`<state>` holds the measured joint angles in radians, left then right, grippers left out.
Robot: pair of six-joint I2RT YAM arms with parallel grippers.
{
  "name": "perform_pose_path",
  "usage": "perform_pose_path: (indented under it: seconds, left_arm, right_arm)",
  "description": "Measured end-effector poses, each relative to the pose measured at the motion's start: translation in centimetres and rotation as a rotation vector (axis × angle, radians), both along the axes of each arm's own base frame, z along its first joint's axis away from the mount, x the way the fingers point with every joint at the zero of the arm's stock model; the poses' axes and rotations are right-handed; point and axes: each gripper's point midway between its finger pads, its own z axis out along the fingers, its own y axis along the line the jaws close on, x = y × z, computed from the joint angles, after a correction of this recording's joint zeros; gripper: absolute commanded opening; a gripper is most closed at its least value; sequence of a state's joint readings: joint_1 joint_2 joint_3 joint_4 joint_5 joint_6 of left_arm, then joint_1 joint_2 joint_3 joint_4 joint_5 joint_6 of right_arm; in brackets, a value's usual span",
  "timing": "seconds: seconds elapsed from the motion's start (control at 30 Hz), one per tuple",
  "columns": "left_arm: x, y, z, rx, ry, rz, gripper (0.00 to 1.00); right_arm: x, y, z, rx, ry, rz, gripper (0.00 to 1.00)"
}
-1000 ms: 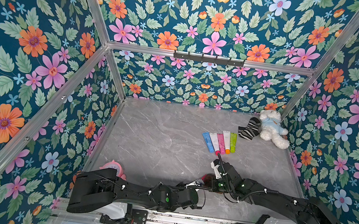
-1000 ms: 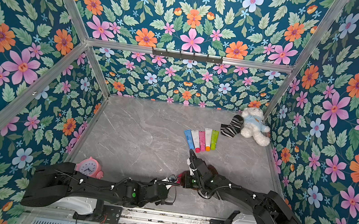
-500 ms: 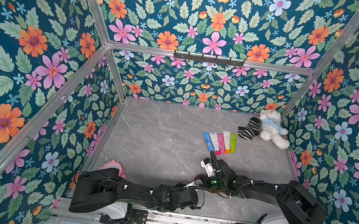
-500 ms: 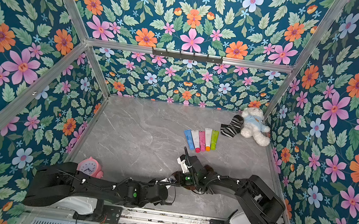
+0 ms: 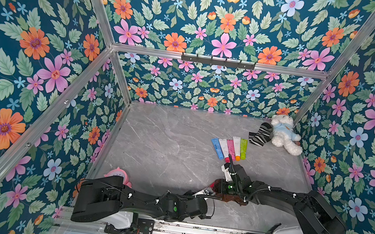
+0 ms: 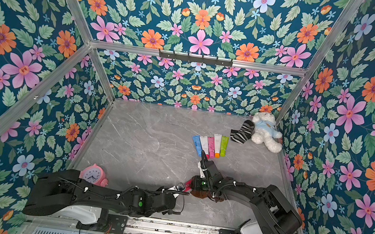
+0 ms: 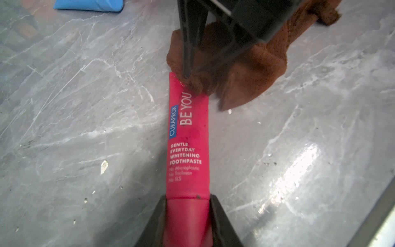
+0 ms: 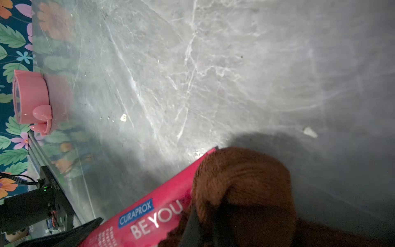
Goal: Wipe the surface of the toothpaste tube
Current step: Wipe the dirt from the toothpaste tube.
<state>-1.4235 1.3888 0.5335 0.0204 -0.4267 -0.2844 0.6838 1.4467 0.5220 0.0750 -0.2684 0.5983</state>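
Pink toothpaste tube [image 7: 188, 149] is held with its cap end raised off the grey marble desk [image 5: 166, 139], lower centre of both top views near the front rail. It is mostly hidden there under the two arms, with just a sliver of the tube [image 6: 187, 185] showing. Label reads CURAPROX BE YOU. Left pincer [image 7: 188, 205] is part-way open, one jaw on each side of the cap end, gripping it; the tube runs straight out from it. Brown cloth [image 7: 252, 70] is bunched on the tube's flat crimped end, touching it and covering the tail of the lettering, the rest spilling onto the desk. Right pincer [image 8: 208, 222] is closed tight on the cloth, pressing it onto the tube. Left arm comes in from lower left of the frame, right arm from lower right, and they meet at the tube. A few white crumbs [image 7: 104, 166] lie on the desk beside the tube. Row of five coloured tubes [image 5: 229, 148] sits right of centre, just above the right wrist in the frame. Striped sock [image 5: 260, 134] and white teddy [image 5: 283, 136] lie at the desk's upper right corner, touching. Pink alarm clock [image 6: 93, 175] stands at the desk's lower left, behind the left arm.
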Motion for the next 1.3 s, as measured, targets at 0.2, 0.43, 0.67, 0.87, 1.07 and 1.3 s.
perform_pose_path:
  seconds: [0.2,0.43,0.67,0.87,1.07,1.3]
  left_arm:
    - [-0.2,0.0,-0.3,0.012,0.004,-0.007,0.00]
    - [-0.2,-0.2,-0.3,0.009,0.007,-0.010,0.00]
    - [-0.3,0.2,-0.6,0.027,0.011,-0.009,0.00]
    - [-0.2,0.3,-0.4,0.019,0.007,-0.006,0.00]
    - [-0.2,0.3,-0.4,0.018,0.006,-0.005,0.00]
    - [-0.1,0.1,0.2,-0.004,-0.002,-0.004,0.00]
  right_arm:
    - [-2.1,2.4,1.7,0.048,-0.032,0.101,0.00]
    - [-4.8,4.9,3.6,0.164,-0.001,0.206,0.00]
    - [-3.4,4.3,1.6,0.172,0.066,0.169,0.00]
    - [-1.9,3.1,0.4,0.167,0.099,0.116,0.00]
    - [-1.6,2.9,0.3,0.150,0.098,0.106,0.00]
    - [0.5,0.0,-0.2,0.010,0.009,-0.021,0.00]
